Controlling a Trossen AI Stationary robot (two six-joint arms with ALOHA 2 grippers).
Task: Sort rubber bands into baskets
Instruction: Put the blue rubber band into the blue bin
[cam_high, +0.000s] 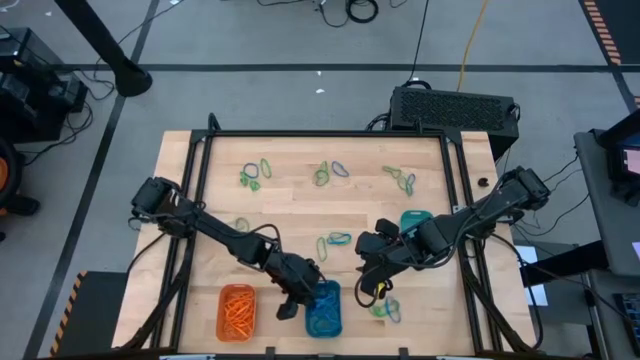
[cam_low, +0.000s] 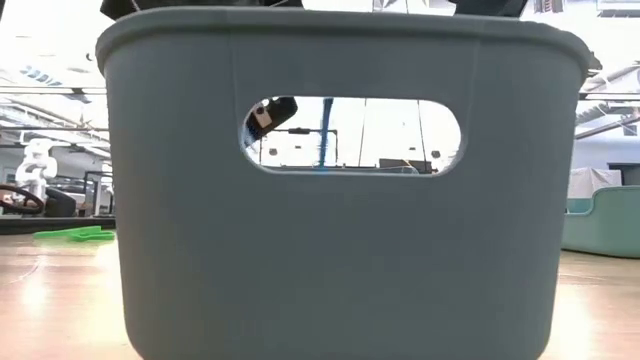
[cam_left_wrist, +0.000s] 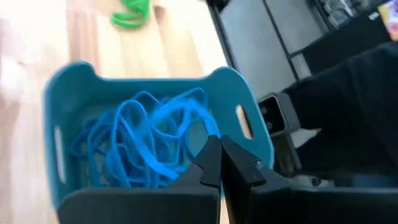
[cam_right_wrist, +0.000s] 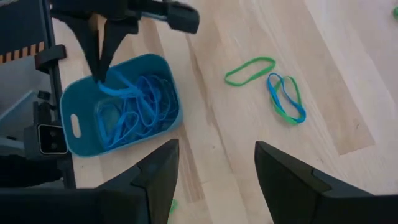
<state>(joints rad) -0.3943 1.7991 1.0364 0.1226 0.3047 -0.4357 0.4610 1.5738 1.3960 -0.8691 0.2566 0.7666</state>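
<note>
The blue basket (cam_high: 325, 312) stands near the table's front edge and holds a tangle of blue rubber bands (cam_left_wrist: 137, 143). My left gripper (cam_left_wrist: 221, 155) is over the basket's left end, shut on a blue rubber band (cam_right_wrist: 121, 91). My right gripper (cam_right_wrist: 214, 171) hovers open above the bare wood to the basket's right, touching nothing. A green band (cam_right_wrist: 249, 70) and a blue-and-green pair (cam_right_wrist: 286, 99) lie on the wood below it. The orange basket (cam_high: 237, 310), holding orange bands, is left of the blue one, and the teal basket (cam_high: 415, 222) stands partly under my right arm. My left gripper pinches one blue rubber band at its upper end (cam_right_wrist: 104, 81) between the two fingertips. The fingers come slanting down from the table's left. The band trails slack from the tips down into the blue basket, where its lower part (cam_right_wrist: 134, 93) lies on the other blue bands.
Loose green and blue bands lie in clusters along the far part of the table (cam_high: 255, 175), (cam_high: 330, 172), (cam_high: 400, 178), in the middle (cam_high: 335, 240) and near the front (cam_high: 385, 308). In the low view the blue basket's wall (cam_low: 340, 250) blocks nearly everything.
</note>
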